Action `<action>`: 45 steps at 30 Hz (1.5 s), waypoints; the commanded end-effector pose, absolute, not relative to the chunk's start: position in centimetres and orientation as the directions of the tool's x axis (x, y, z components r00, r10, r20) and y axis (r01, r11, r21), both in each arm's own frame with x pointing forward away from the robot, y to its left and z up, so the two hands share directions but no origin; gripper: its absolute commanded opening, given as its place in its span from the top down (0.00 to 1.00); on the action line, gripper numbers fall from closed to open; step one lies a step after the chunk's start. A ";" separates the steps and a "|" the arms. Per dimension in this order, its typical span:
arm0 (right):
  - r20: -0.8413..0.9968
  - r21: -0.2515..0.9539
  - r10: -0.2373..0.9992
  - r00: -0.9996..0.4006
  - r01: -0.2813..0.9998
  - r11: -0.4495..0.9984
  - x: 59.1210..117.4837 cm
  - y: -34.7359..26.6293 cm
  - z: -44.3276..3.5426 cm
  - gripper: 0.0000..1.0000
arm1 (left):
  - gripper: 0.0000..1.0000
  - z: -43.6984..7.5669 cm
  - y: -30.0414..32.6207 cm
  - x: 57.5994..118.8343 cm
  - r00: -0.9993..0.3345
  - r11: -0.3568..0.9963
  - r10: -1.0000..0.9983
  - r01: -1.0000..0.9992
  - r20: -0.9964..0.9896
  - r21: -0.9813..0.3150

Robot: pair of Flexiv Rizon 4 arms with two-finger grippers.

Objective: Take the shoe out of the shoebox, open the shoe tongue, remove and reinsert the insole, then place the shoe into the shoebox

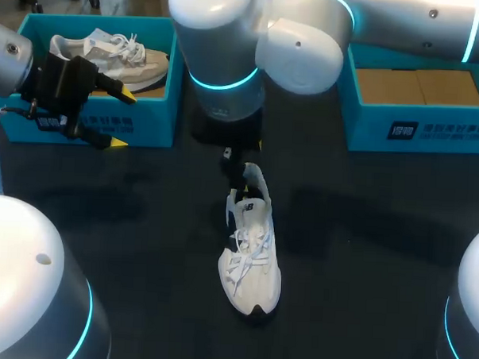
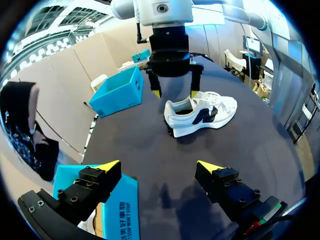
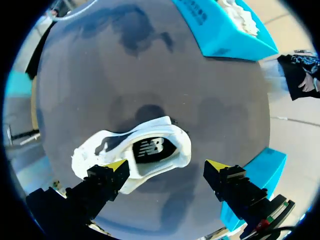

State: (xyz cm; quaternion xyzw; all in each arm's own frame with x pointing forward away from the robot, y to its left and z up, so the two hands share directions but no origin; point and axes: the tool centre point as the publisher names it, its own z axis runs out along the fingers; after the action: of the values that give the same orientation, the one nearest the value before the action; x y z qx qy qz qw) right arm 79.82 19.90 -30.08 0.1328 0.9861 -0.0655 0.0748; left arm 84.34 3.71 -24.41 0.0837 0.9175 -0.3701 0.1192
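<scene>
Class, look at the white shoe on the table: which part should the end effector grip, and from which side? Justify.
Best grip the heel collar of the white shoe, coming straight down from above. It stands upright on its sole with the opening facing up, so one finger can enter and one stay outside. The right end effector hangs open above it.

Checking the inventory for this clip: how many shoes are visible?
2. One shoe lies mid-table; the other shoe sits in the left box. The arm hides part of the right box.
</scene>
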 end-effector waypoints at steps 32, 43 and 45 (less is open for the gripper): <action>-0.148 -0.091 0.080 -0.986 0.094 0.991 84.7 18.8 -37.5 0.22 | 0.00 -24.4 3.7 84.3 -0.958 0.714 0.066 0.242 -0.280 -0.657; -0.120 -0.117 0.056 -0.991 0.070 0.991 85.0 19.3 -39.0 0.58 | 0.00 -24.4 3.7 84.3 -0.958 0.714 0.066 0.242 -0.280 -0.657; -0.118 -0.118 0.056 -0.991 0.070 0.991 84.9 19.3 -39.3 0.57 | 0.00 -24.4 3.7 84.3 -0.958 0.714 0.066 0.242 -0.280 -0.657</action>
State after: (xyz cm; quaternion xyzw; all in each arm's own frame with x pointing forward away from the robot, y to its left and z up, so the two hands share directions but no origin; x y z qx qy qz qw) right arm 84.74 18.88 -38.73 0.0319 0.9961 -0.0580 0.0590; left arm 84.34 3.70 -24.40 0.0837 0.9175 -0.3701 0.1192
